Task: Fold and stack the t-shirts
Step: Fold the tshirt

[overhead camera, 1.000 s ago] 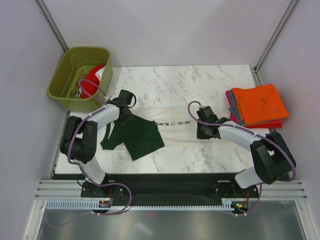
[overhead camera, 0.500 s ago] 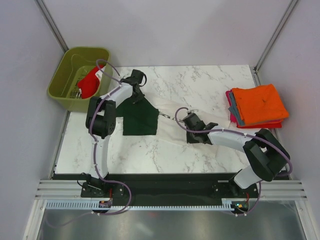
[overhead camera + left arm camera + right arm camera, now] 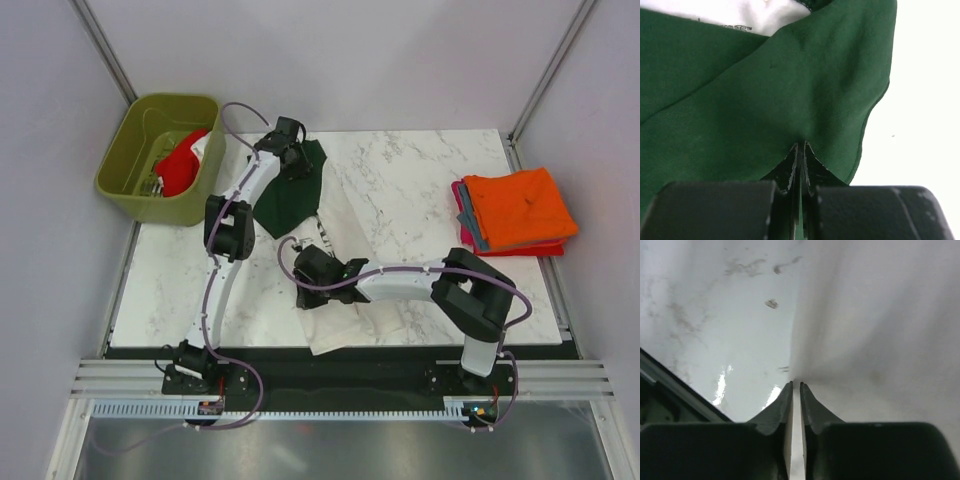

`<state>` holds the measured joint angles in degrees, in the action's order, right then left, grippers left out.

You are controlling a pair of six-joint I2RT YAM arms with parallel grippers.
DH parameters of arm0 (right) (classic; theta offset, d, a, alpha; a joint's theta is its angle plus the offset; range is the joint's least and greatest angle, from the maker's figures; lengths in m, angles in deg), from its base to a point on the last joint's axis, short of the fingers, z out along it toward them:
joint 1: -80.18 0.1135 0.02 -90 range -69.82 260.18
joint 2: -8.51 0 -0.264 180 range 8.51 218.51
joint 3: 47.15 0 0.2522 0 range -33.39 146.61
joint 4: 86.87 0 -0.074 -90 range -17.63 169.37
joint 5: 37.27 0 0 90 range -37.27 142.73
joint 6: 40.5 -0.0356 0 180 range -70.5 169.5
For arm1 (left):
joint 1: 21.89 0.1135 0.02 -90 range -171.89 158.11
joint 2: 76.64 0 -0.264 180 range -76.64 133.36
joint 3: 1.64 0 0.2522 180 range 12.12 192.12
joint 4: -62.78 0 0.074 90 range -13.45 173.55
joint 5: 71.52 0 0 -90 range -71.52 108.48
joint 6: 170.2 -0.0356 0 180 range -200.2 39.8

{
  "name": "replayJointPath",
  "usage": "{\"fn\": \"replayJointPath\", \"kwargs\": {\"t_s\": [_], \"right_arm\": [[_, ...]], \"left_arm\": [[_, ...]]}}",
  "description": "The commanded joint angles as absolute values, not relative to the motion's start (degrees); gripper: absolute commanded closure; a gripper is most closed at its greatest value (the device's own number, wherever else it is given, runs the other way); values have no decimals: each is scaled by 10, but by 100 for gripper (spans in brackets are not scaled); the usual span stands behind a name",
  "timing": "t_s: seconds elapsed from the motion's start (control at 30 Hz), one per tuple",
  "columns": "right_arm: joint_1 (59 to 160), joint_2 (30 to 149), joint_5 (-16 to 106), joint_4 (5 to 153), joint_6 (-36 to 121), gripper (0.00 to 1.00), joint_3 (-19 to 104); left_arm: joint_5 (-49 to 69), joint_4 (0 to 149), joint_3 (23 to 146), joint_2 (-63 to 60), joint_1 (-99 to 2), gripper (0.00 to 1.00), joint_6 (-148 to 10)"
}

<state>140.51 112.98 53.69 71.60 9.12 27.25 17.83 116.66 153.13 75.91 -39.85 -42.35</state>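
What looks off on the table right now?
The cream shirt lies skewed, bunched diagonally between the left gripper and right gripper, its hem reaching the near edge of the table. The folded stack sits slightly fanned.

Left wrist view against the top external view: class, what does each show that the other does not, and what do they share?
Left wrist only: the left gripper seen close up, shut on the dark green sleeve, and small print on the cream shirt. Top external only: the olive bin with a red shirt, the folded orange shirt, the right arm. Both: the green sleeve and the cream shirt.
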Motion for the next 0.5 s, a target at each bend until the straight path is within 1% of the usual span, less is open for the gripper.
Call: {"fn": "replayJointPath", "kwargs": {"t_s": [0.0, 0.07, 0.23, 0.33, 0.37, 0.43, 0.47], "right_arm": [[1388, 1100, 508, 744, 124, 76, 331], [1360, 1064, 503, 744, 141, 64, 338], [1204, 1027, 428, 754, 147, 59, 351], [1124, 1037, 405, 759, 159, 48, 371], [1086, 1058, 391, 760, 159, 40, 379], [1048, 1089, 369, 764, 148, 36, 409], [1017, 1127, 354, 769, 139, 36, 420]], "left_arm": [[95, 1161, 1571, 802, -400, 98, -463], [89, 1130, 1560, 795, -400, 98, -461], [73, 1078, 1559, 793, -394, 98, -458], [55, 1048, 1556, 789, -384, 97, -469], [40, 1041, 1554, 788, -381, 94, -475], [17, 1021, 1544, 777, -371, 87, -486], [-5, 1015, 1535, 770, -367, 80, -499]]}}
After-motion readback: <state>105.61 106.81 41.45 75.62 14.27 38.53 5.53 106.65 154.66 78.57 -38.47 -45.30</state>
